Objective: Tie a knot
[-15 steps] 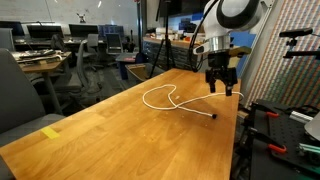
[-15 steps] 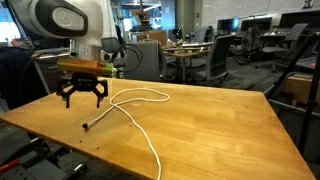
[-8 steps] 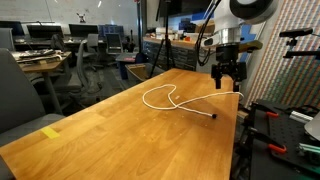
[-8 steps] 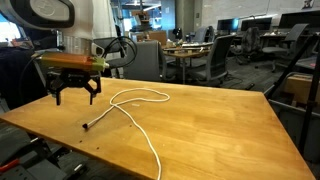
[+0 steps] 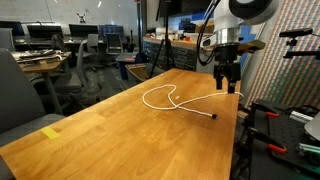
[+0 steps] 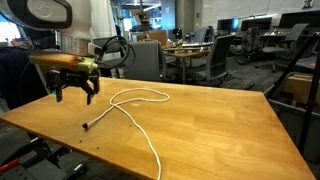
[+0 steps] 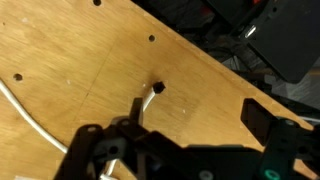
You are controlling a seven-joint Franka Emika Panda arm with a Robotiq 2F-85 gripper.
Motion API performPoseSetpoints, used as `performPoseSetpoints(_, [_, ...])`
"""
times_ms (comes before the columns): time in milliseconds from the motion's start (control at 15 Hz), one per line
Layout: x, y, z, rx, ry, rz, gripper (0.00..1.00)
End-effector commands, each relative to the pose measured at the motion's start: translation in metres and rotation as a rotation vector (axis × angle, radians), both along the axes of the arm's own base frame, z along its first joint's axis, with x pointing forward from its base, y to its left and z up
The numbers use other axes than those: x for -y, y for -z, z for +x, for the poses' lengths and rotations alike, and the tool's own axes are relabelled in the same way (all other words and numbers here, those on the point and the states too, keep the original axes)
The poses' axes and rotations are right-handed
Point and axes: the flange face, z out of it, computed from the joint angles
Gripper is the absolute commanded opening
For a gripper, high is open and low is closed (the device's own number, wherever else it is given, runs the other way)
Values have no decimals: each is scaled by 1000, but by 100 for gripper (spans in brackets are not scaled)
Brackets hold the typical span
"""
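A white rope (image 5: 160, 97) lies on the wooden table (image 5: 110, 135) in a loose loop, with one black-tipped end (image 5: 213, 116) near the table's edge. It shows in both exterior views, and the same loop (image 6: 137, 99) trails off to the front edge. My gripper (image 5: 228, 88) hangs open and empty above the table, apart from the rope, near the black-tipped end (image 6: 86, 126). In the wrist view the rope end (image 7: 157, 87) lies on the wood ahead of my open fingers (image 7: 185, 140).
A yellow tag (image 5: 50, 131) lies on the table far from the rope. Black stands with red clamps (image 5: 270, 120) sit beside the table's edge. Office chairs and desks (image 6: 200, 55) stand behind. Small holes (image 7: 151, 40) dot the tabletop.
The gripper has risen a little and drawn away from the rope's end. It has stayed open and empty. The rope has not moved.
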Motion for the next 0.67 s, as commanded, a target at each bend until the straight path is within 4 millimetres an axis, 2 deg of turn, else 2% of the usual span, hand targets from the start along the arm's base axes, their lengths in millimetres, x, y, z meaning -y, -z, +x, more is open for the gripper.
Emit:
performPoseSetpoints(0, [-4,-2,2,9,48,-6,100])
performPoseSetpoints(267, [-12,-4,4,21,109,-18,100])
performPoseSetpoints(600, [-16,5,9,21,430,-80,100])
